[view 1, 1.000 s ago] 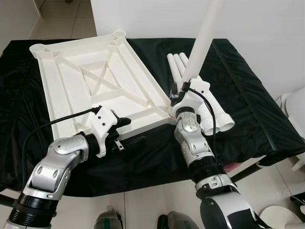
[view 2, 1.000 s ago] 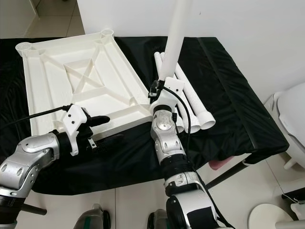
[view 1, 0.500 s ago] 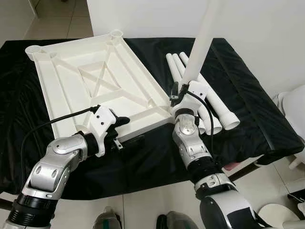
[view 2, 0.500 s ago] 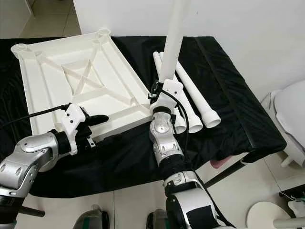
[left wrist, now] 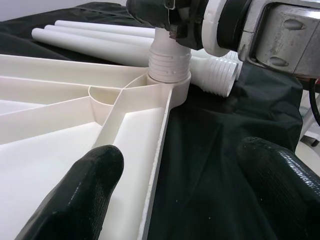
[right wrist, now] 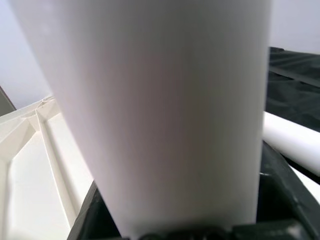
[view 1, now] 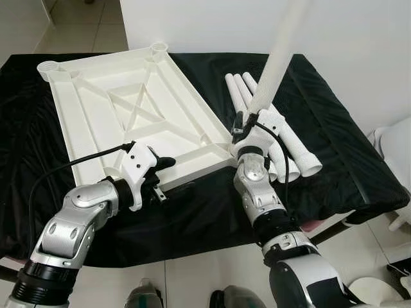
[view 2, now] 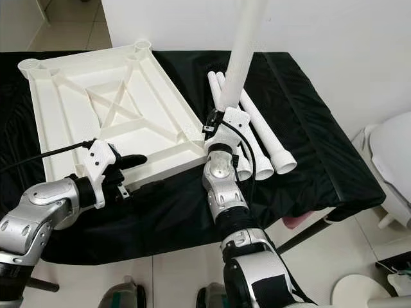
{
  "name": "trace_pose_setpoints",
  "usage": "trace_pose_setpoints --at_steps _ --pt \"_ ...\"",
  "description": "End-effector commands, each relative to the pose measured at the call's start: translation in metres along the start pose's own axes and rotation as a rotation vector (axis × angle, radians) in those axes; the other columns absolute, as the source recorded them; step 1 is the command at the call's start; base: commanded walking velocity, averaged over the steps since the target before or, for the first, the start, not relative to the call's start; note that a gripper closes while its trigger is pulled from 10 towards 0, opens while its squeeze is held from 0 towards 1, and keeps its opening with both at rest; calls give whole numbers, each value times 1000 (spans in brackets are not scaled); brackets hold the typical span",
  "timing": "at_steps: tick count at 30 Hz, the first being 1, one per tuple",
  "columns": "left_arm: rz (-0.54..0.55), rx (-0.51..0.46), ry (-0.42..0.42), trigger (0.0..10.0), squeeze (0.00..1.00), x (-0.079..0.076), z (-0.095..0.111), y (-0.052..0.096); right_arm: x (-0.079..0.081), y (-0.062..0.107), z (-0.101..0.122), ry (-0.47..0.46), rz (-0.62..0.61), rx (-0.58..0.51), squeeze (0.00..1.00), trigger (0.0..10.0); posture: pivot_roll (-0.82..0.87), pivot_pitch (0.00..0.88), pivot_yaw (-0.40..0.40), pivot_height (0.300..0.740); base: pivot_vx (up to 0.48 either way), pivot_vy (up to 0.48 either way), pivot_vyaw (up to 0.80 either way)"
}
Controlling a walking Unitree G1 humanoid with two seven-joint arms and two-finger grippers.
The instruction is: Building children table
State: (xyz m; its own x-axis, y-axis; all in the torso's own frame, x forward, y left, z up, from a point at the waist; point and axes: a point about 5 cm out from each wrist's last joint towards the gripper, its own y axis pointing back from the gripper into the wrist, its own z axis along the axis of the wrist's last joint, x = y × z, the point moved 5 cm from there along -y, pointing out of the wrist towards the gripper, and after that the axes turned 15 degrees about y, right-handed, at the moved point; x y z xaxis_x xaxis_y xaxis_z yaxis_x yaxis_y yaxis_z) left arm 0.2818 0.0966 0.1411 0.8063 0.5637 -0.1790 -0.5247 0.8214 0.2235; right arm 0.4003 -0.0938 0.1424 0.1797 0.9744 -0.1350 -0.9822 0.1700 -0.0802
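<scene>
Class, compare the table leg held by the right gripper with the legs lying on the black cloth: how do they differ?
The held leg stands nearly upright; the loose legs lie flat, side by side. The held leg's threaded end sits in the tabletop's corner socket; the loose legs' threaded ends are free. The right gripper grips the held leg; nothing holds the loose ones. All are white tubes.

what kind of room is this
Probably a room in a home, though it's hard to be sure: pale tiled floor, plain white wall, and a work table under a black cloth holding white plastic furniture parts.
</scene>
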Motion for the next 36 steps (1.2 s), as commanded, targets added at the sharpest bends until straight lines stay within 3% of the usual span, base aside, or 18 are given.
trace_pose_setpoints --at_steps 1,8,18,25,30,36 --pt "55 -12 -7 10000 0 4 3 1 6 14 -52 -26 16 227 0 10000 23 15 -40 740 0 0 0" --pt "49 -13 -7 10000 0 3 2 0 -4 12 -65 -103 -17 317 0 10000 18 6 -39 740 0 0 0" --pt "45 -13 -10 10000 0 3 2 -1 3 10 -53 -27 31 232 0 10000 16 1 -40 740 0 0 0" --pt "49 -14 -7 10000 0 3 2 0 -1 14 -52 11 -51 232 0 10000 23 14 -40 740 0 0 0" --pt "56 -14 -3 10000 0 3 2 2 3 12 -44 26 -45 192 0 10000 30 20 -44 740 0 0 0" --pt "60 -5 10 10000 0 2 -1 5 1 4 -7 62 -28 22 0 10000 32 29 -44 740 0 0 0"
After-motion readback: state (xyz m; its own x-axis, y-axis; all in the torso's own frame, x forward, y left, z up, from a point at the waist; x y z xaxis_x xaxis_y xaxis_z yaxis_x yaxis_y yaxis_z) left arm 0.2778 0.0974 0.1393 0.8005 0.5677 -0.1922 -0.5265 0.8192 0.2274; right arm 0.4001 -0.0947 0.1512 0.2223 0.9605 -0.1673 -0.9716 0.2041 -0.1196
